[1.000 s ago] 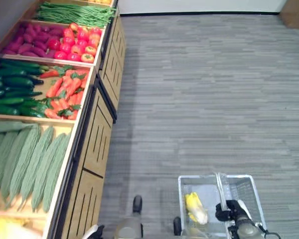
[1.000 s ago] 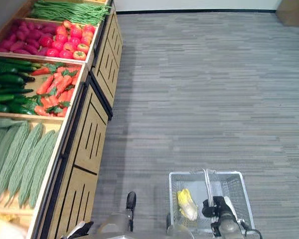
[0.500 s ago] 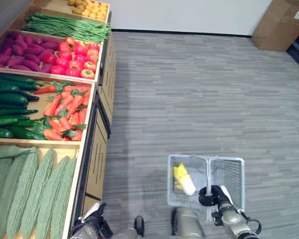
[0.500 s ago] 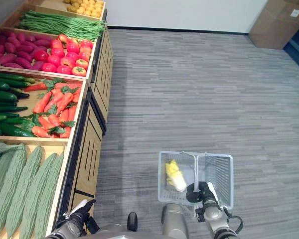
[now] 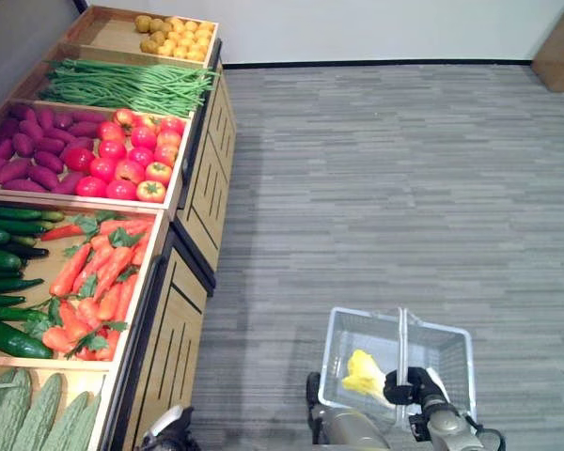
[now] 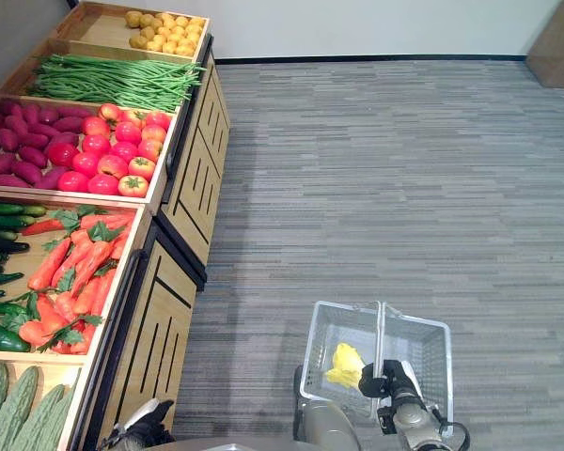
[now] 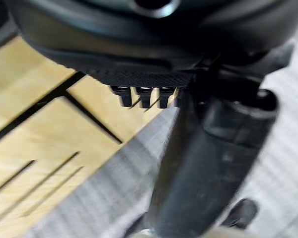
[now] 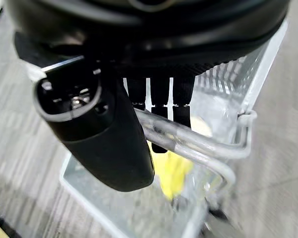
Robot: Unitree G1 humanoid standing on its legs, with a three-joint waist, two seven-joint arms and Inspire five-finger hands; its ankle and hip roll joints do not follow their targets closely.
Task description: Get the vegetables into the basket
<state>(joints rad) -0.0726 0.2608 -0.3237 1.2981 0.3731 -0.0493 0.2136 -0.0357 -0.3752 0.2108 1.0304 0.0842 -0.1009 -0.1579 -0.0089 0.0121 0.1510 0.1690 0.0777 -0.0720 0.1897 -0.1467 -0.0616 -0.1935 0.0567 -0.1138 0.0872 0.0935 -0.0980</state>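
We see the right hand (image 6: 383, 380) with fingers (image 8: 159, 106) curled round the basket (image 6: 432, 343) handle; a yellow vegetable (image 6: 343, 365) lies inside. Left hand (image 6: 141, 430) at 7 o'clock (fingers: cannot tell).

Setting: a shop, the produce section of a grocery store or a mock-up of one. You see a long wooden display stand (image 6: 174, 282) along the robot's left, split into open bins with slatted cabinet fronts below. Bin contents, far to near: small yellow-brown potatoes (image 6: 164, 21); green beans (image 6: 113, 83); purple sweet potatoes (image 6: 14, 141) beside red tomatoes (image 6: 113, 155); cucumbers (image 5: 5, 282) beside carrots (image 6: 75, 287); bitter gourds (image 6: 14, 413). You also see a plastic shopping basket (image 6: 428, 343) over an aisle of grey striped carpet (image 6: 395, 188), a white wall (image 6: 357, 28) behind, and a cardboard box (image 6: 556, 52) in the far corner.
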